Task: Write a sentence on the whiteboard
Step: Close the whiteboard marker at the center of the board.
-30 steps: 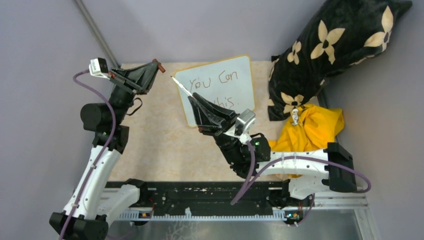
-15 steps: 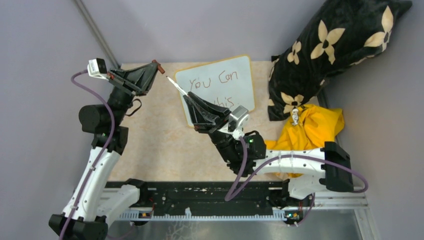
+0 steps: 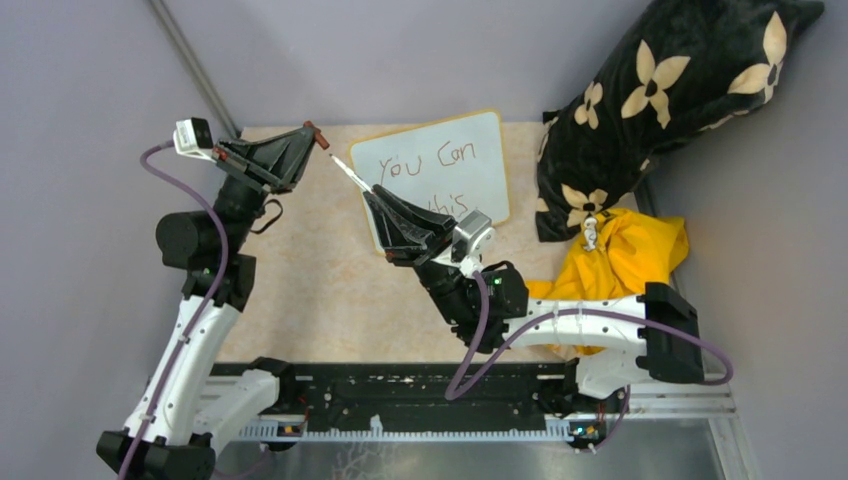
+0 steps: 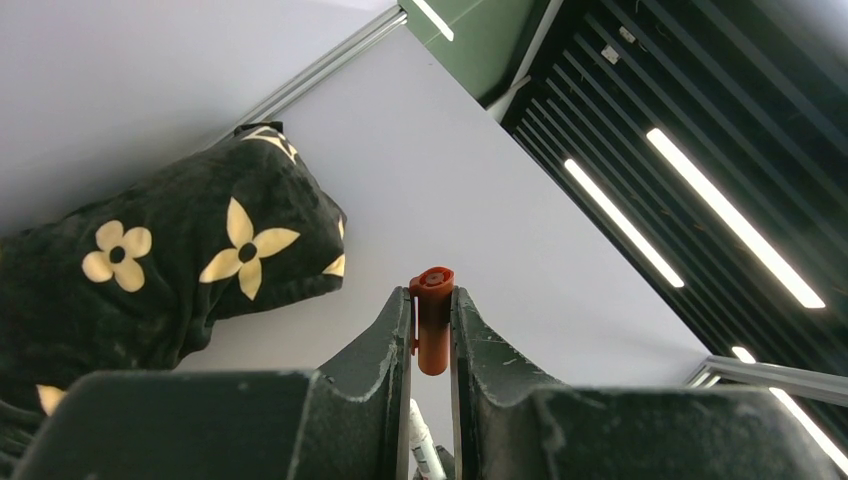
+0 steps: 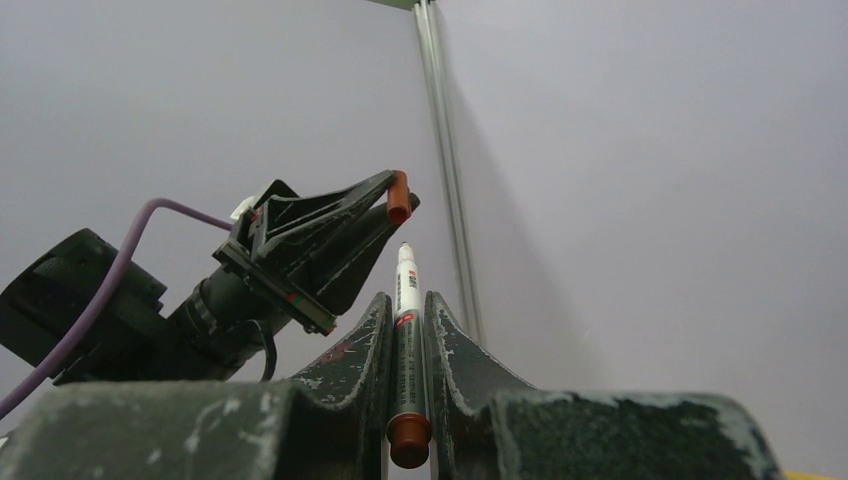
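The sentence [image 3: 430, 172] written, my right gripper [image 5: 407, 300] clamps the marker [image 3: 350, 171], left gripper [image 3: 308, 134] the cap [image 4: 433, 322]; recapping looks next, needing careful tip alignment.

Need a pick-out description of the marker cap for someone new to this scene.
Find the beige table top, then the left arm's black tool above its far left corner. Pinched at that tool's tip is the small reddish-orange plastic marker cap: short and stubby, unlike the long white marker in the right tool.

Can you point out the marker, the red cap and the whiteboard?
marker [image 5: 408, 350]: right wrist view, mid barrel.
red cap [image 4: 433, 320]: left wrist view, its side.
whiteboard [image 3: 488, 190]: top external view, bare white face.
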`<action>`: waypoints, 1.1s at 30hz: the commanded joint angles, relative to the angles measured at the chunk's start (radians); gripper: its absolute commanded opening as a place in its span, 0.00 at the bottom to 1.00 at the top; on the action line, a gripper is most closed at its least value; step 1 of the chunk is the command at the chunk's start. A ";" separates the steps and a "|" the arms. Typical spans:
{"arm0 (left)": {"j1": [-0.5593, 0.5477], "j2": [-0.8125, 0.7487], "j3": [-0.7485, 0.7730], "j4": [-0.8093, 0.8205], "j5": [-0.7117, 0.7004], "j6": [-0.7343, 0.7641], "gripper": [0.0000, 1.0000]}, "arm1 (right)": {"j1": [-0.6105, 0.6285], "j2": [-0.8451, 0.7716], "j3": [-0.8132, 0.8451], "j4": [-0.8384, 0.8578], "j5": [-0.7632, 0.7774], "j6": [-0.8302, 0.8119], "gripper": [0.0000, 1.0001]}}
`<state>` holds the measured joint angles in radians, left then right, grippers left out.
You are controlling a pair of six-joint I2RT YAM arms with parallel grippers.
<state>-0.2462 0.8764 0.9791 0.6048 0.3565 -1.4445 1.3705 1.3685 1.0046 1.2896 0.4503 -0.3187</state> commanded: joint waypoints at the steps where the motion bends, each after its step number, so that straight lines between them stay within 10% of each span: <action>1: -0.004 -0.016 -0.006 0.012 0.005 0.016 0.00 | -0.008 -0.012 0.050 0.037 -0.007 0.018 0.00; 33: -0.005 -0.026 -0.028 -0.003 0.005 0.030 0.00 | -0.016 -0.007 0.065 0.059 -0.006 0.006 0.00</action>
<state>-0.2462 0.8646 0.9604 0.5976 0.3565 -1.4281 1.3678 1.3693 1.0168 1.2972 0.4503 -0.3126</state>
